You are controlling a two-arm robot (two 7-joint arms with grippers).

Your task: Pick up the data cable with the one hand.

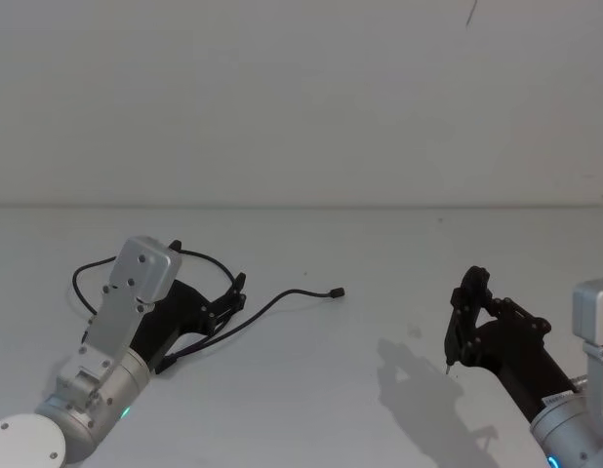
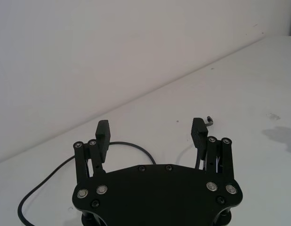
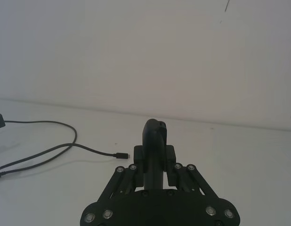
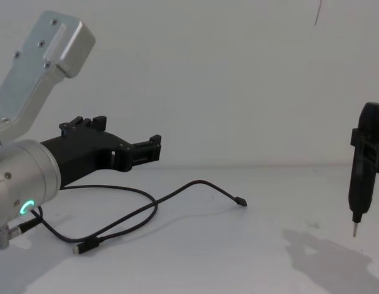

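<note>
We see left gripper, fingers spread, just above data cable on surface; right gripper well apart, fingers pinching black pointed tool.

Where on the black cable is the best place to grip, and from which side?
Probably the straight stretch of the cable near its free plug, from above, crosswise: it lies flat on the table, clear of the loops.

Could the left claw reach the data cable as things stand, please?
Probably yes: the open left claw hangs above the data cable, nothing between them. The right claw, shut on a pointed tool, stands apart.
</note>
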